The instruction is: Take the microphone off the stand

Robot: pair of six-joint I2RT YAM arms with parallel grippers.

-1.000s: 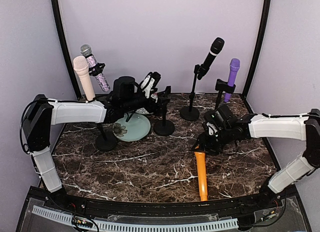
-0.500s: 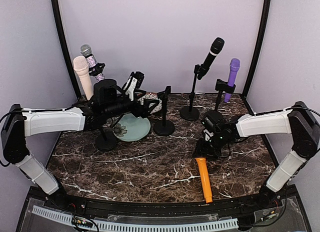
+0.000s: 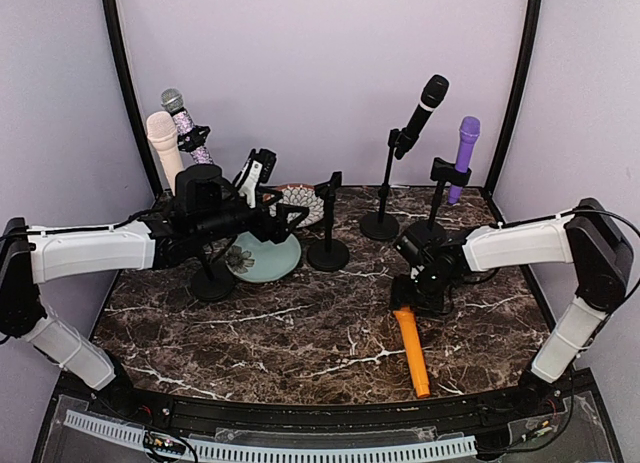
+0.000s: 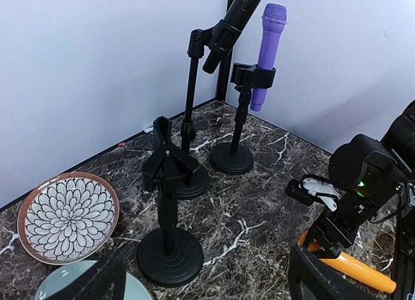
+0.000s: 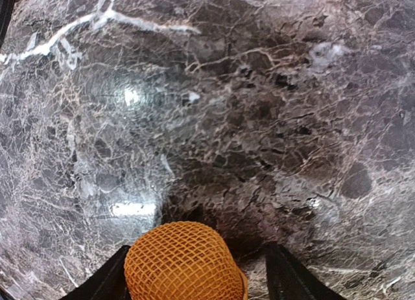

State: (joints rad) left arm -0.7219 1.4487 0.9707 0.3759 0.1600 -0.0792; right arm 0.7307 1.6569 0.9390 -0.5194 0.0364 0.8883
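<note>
Microphone (image 3: pixel 411 351), orange, lies on table (image 3: pixel 300 333), head within right pincer's (image 3: pixel 404 305) parted grip; left pincer (image 4: pixel 204 280) wide.

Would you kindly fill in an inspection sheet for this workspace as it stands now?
Surface: dark marble table, white veins.
Job's things: orange microphone lies flat on the table; empty stand upright at centre.
Clutter: black microphone and purple microphone on stands, back right; pink microphone and glitter microphone, back left; patterned plate; teal plate.
Claws: left claw open, empty, near the plates; right claw open, astride the orange microphone's head.
Cables: thin cable along the left arm.
Surroundings: lilac walls, black corner posts.
</note>
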